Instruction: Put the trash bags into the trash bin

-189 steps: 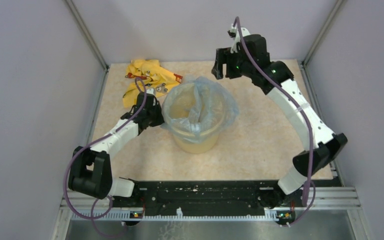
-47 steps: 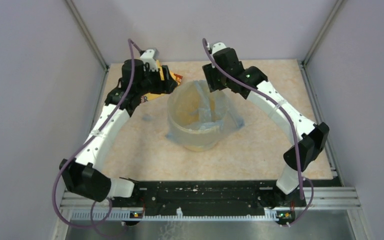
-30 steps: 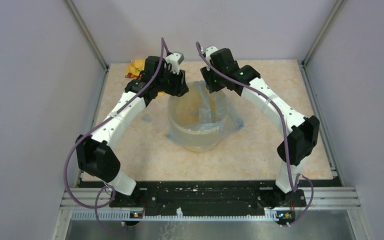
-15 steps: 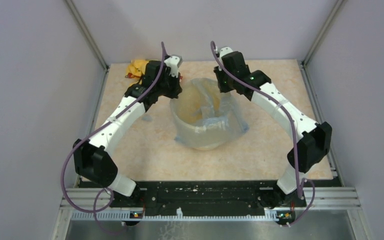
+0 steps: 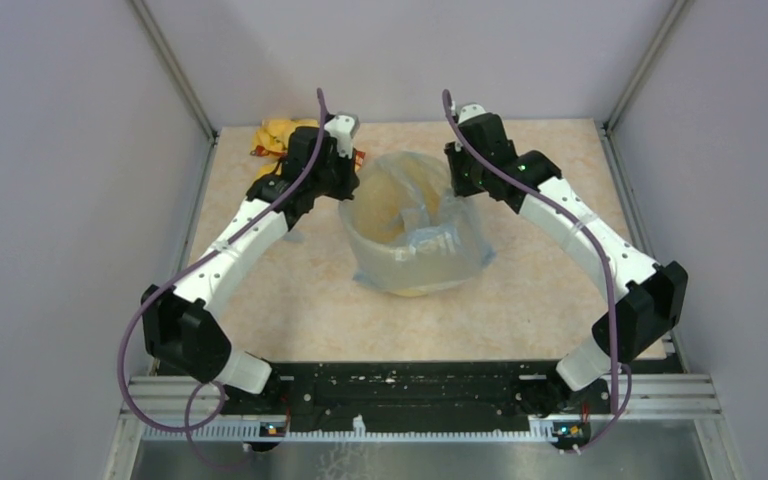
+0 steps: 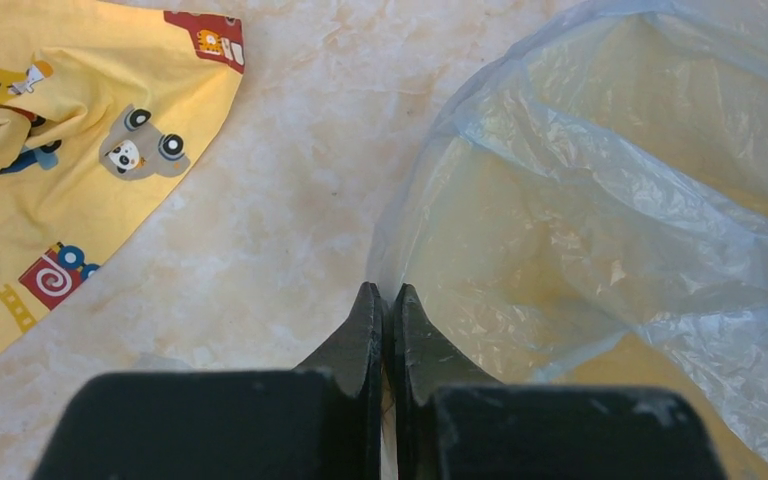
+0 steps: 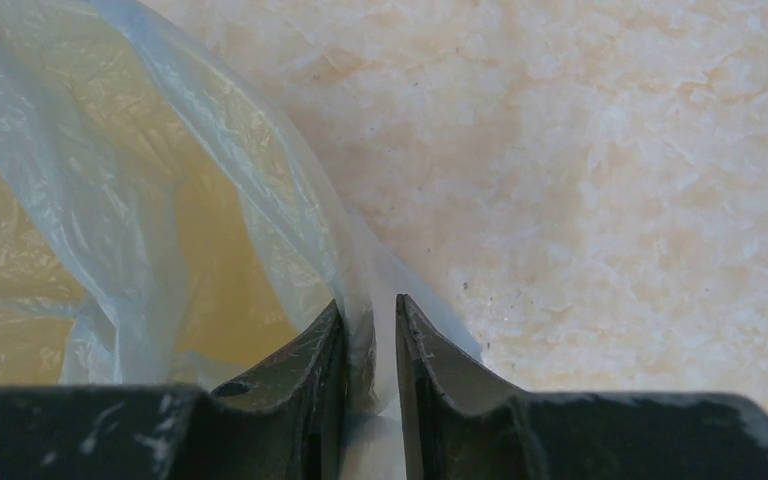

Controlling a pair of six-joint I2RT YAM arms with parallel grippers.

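Observation:
The pale yellow trash bin [image 5: 412, 291] stands mid-table with the translucent blue-grey trash bag [image 5: 430, 250] draped in and over it. Its film hangs down the bin's outside. My left gripper [image 5: 352, 190] sits at the bin's far-left rim. In the left wrist view it [image 6: 386, 290] is shut, with the bag's edge [image 6: 560, 200] pinched at its tips. My right gripper [image 5: 463, 185] is at the far-right rim. In the right wrist view it [image 7: 370, 305] is slightly open around a fold of the bag [image 7: 160, 200], film bunched between its fingers.
A yellow cloth [image 5: 278, 135] with red and grey prints lies at the far left, behind the left arm; its corner [image 6: 60, 150] shows beside the left gripper. Grey walls enclose the table on three sides.
Both grippers have closed on the bag's rim and drawn apart. The bag's mouth is pulled up and wider. The bin has shifted slightly right.

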